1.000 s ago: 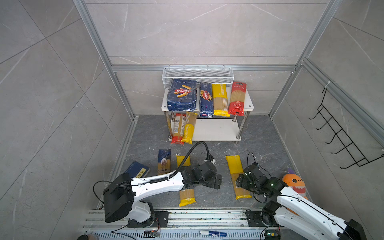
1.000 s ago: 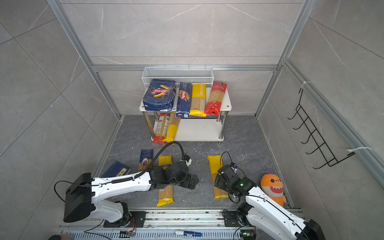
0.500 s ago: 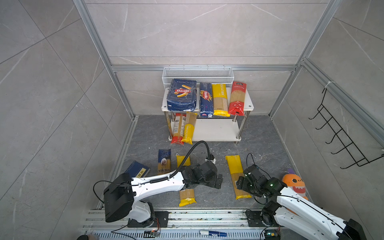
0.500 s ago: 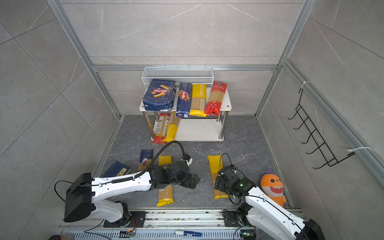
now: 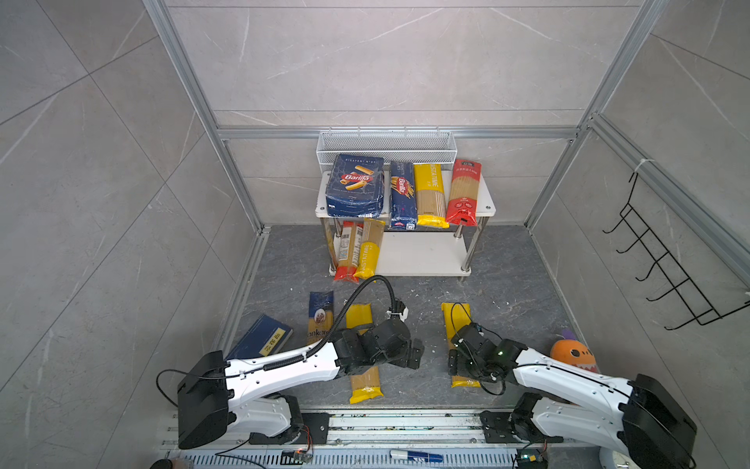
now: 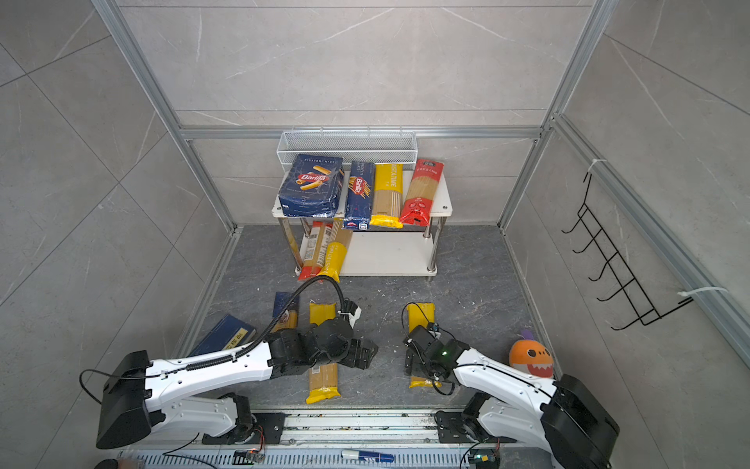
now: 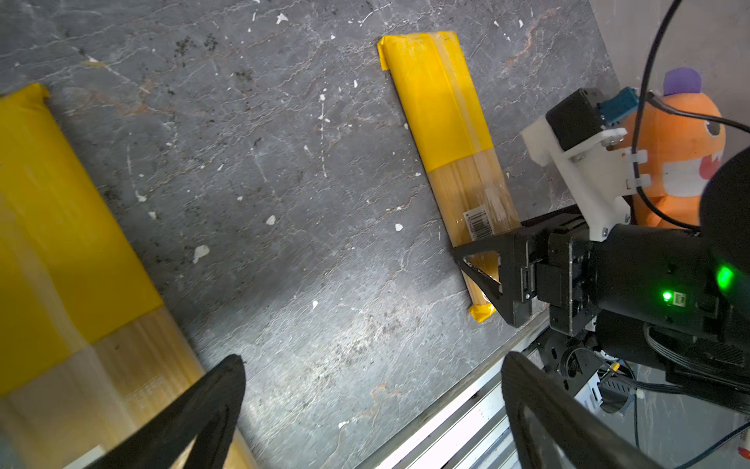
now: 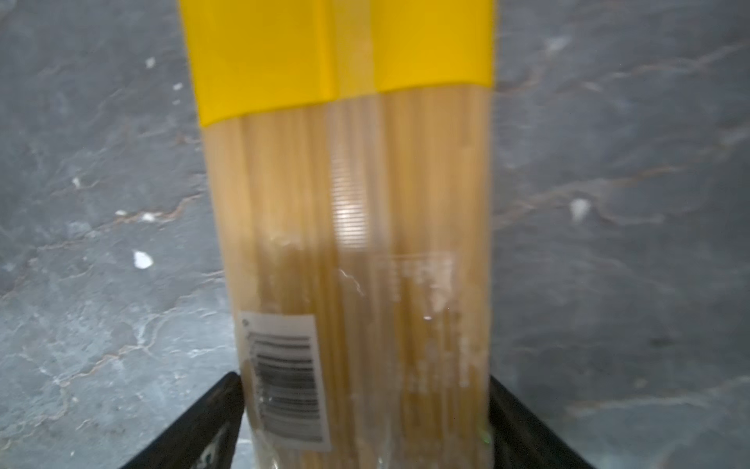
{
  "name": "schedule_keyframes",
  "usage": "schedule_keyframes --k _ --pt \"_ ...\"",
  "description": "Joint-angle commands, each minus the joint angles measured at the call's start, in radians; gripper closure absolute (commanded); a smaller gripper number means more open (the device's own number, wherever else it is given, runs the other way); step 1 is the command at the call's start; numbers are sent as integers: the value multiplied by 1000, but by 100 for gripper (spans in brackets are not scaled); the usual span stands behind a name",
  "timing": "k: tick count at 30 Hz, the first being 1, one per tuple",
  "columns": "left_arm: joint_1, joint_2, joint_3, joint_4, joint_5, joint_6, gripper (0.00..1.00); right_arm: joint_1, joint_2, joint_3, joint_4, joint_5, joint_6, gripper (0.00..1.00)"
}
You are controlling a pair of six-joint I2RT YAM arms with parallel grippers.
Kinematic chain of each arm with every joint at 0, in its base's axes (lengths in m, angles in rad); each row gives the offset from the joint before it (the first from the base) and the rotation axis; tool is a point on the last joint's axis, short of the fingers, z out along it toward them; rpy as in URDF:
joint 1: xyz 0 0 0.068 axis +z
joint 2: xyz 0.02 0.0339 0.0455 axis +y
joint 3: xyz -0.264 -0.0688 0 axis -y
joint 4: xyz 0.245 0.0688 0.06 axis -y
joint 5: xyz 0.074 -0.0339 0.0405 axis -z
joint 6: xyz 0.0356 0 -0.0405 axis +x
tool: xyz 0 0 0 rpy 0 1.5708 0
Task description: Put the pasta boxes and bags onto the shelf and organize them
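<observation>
A yellow bag (image 5: 454,316) (image 8: 337,52) lies on the grey floor at the right. My right gripper (image 5: 456,363) (image 8: 363,385) is shut on its clear lower half, one finger against each long side. A second yellow bag (image 5: 359,316) (image 7: 61,223) lies further left, under my left arm. My left gripper (image 5: 414,357) (image 7: 373,361) hangs open over bare floor between the two. A blue ankara bag (image 5: 320,312) lies left of that. The shelf (image 5: 422,253) holds both Barilla boxes (image 5: 355,184), a yellow bag and a red bag on top. Two bags (image 5: 367,253) lean on its lower board.
A blue pasta box lies at the near left by the wall. An orange plush (image 5: 574,355) sits at the right wall beside my right arm. A white wire basket (image 5: 385,144) stands behind the shelf; a black hook rack (image 5: 665,264) hangs on the right wall.
My right gripper has shifted slightly along the yellow bag toward its near end. The left arm has barely moved.
</observation>
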Motion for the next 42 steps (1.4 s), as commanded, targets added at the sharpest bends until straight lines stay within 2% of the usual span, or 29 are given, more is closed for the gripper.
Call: schedule_keyframes --k 1,4,10,15,21,23,29,32,37,42 --pt "-4 -63 -21 -43 -54 -20 0 55 96 69 40 67 34 11" --pt "-3 -106 -39 -70 -72 -29 0 74 159 102 28 121 43 10" --pt "-3 -175 -68 -106 -106 -36 0 79 184 76 56 158 56 10" --pt "-3 -185 -63 -118 -119 -28 0 106 210 -4 173 169 65 10" --pt "-3 -167 -41 -131 -118 -24 0 149 319 -55 259 183 101 13" --pt "-3 -162 -35 -136 -118 -26 0 163 366 -65 287 180 103 17" --pt "-3 -167 -24 -156 -132 -39 0 221 492 -88 388 159 170 49" --pt "-3 -178 -16 -184 -149 -41 0 253 499 -84 396 164 189 62" --pt "-2 -215 2 -251 -189 -45 0 280 368 -105 403 155 180 73" --pt "-3 -271 14 -317 -246 -50 0 278 106 -167 508 90 123 78"
